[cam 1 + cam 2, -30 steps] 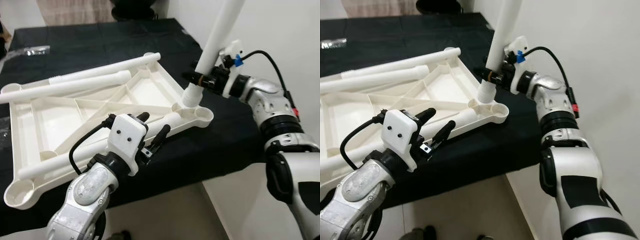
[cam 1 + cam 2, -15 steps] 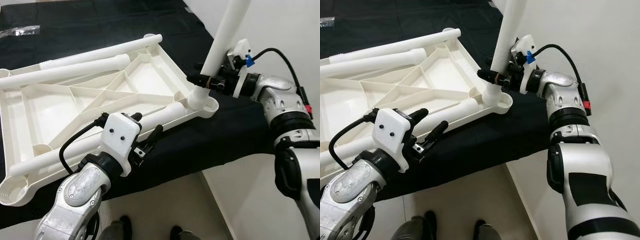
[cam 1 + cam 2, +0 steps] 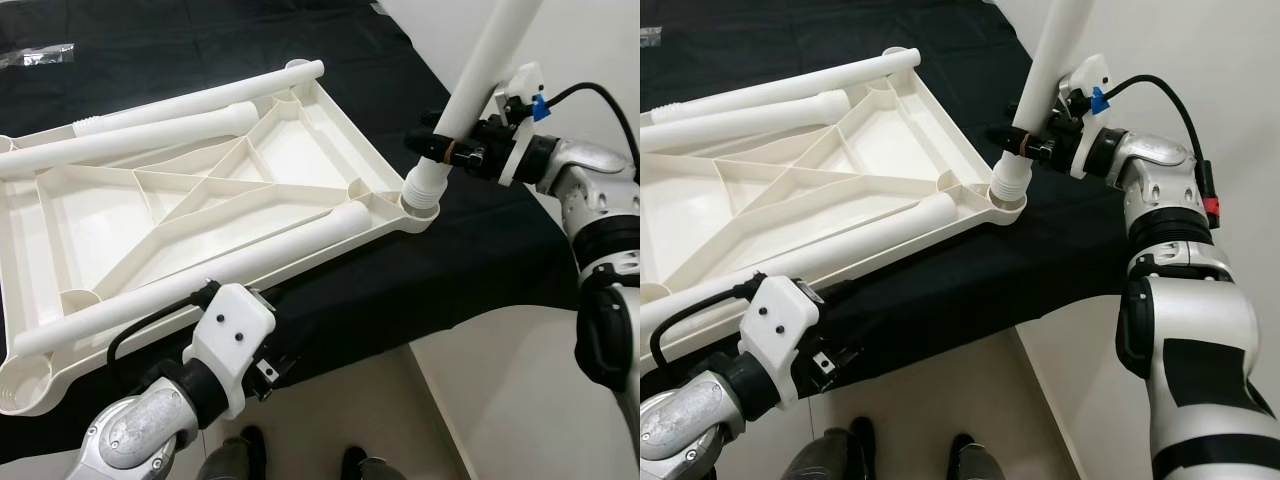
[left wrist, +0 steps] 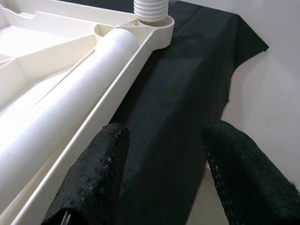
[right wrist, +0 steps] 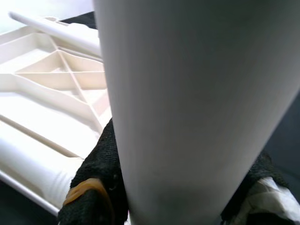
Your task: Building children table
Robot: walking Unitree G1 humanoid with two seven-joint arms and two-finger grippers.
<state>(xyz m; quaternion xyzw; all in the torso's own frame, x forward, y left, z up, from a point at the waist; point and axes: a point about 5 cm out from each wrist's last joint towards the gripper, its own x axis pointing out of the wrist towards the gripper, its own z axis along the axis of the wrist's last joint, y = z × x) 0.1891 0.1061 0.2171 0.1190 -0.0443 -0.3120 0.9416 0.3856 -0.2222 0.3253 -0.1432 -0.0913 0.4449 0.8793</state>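
The white table top lies upside down on a black-covered table. My right gripper is shut on a white table leg, held nearly upright at the top's near right corner. The leg's threaded end sits in the corner socket. One loose leg lies along the top's near rim, and two more legs lie across its far side. My left gripper hangs open beside the near rim at the table's front edge, its fingers holding nothing.
The black cloth ends just right of the socket, with a white wall beyond. A clear plastic bag lies at the far left. A person's shoes show on the floor below the front edge.
The leg's threaded end has gone from beside the corner socket into it, the right gripper still around it. My left gripper has drawn back and down from the near rim. The camera has shifted.
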